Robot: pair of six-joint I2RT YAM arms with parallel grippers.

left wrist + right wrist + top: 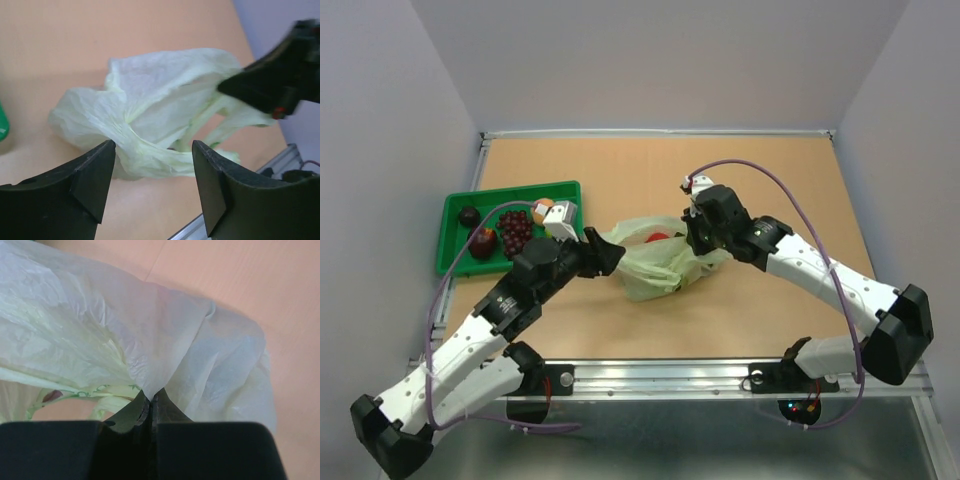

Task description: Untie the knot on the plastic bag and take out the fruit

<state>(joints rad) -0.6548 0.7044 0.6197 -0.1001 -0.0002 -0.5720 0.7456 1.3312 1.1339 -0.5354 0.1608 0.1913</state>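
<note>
The pale green plastic bag (pixel 655 262) lies crumpled at the table's middle, with a red fruit (pixel 658 238) showing at its top. I cannot make out a tied knot; twisted handle strands (pixel 150 155) stretch across the left wrist view. My right gripper (pixel 698 240) is shut on a pinch of the bag's film (pixel 150 370) at its right side. My left gripper (pixel 610 255) is open at the bag's left edge, and a strand of the bag (pixel 165 105) lies just beyond its fingertips (pixel 100 160). A dark avocado (pixel 469 216) and a red apple (pixel 483 243) lie on the green tray (pixel 500 191).
The tray at the left also holds a purple grape bunch (pixel 514 230) and an orange-pink peach (pixel 544 210). A metal rail (pixel 720 372) runs along the table's near edge. Grey walls stand on three sides.
</note>
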